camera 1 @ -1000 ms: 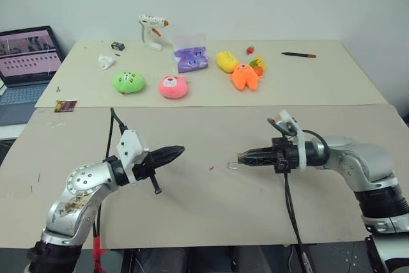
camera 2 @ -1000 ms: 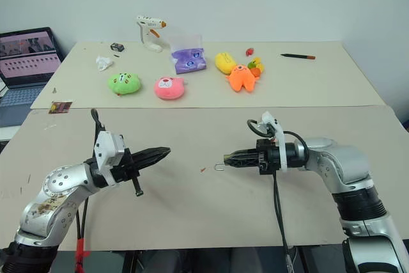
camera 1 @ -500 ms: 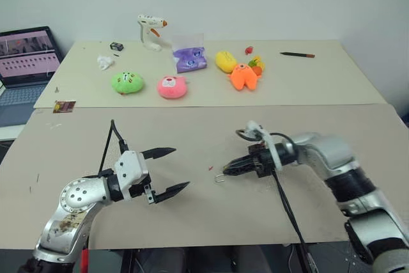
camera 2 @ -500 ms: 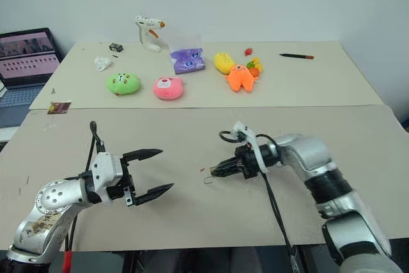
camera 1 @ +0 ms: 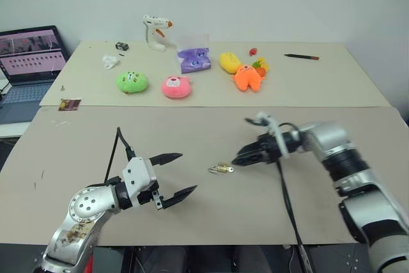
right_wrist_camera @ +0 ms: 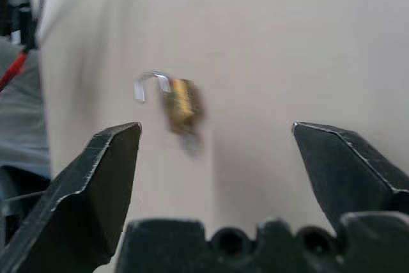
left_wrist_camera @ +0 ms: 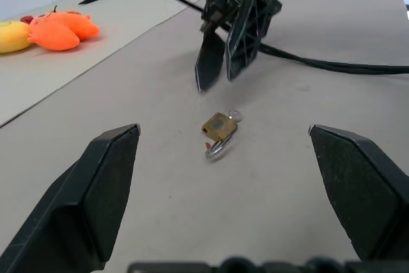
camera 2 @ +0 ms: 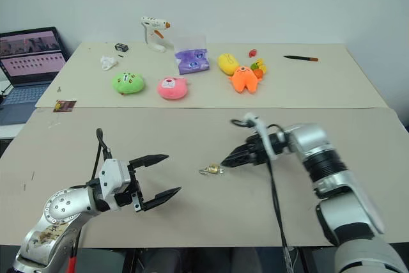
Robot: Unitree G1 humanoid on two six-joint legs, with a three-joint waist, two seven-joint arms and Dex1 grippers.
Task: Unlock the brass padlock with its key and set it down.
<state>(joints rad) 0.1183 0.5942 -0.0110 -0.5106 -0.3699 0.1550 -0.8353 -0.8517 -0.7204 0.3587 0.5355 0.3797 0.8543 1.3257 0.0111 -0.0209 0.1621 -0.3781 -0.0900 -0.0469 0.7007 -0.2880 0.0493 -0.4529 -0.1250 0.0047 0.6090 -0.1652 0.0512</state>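
We see the brass padlock (camera 1: 222, 169) lying on the near tabletop (camera 1: 211, 222), roughly midway between its left and right edges and clear of the front edge, between our two grippers. In the left wrist view its silvery shackle (left_wrist_camera: 215, 151) appears swung out from the gold body rather than seated, and a small silvery piece at the body's other end may be the key; we cannot make it out for certain. We judge the unlocking done and the lock set down, so little or nothing of the task is left beyond drawing the arms away.

Our right gripper (camera 1: 243, 157) hangs just beside the padlock on its right, angled down toward the board; its fingers are parted wide in the right wrist view and grip nothing, the lock lying apart from both tips. Our left gripper (camera 1: 181, 174) is nearer the front edge, to the left of the lock, pointing level toward it, jaws spread wide and empty.

The far tabletop carries a glue gun (camera 1: 155, 31), a green plush (camera 1: 131, 82), a pink plush (camera 1: 176, 87), an orange plush (camera 1: 247, 78) and a pencil (camera 1: 301, 57), all well apart from the lock.
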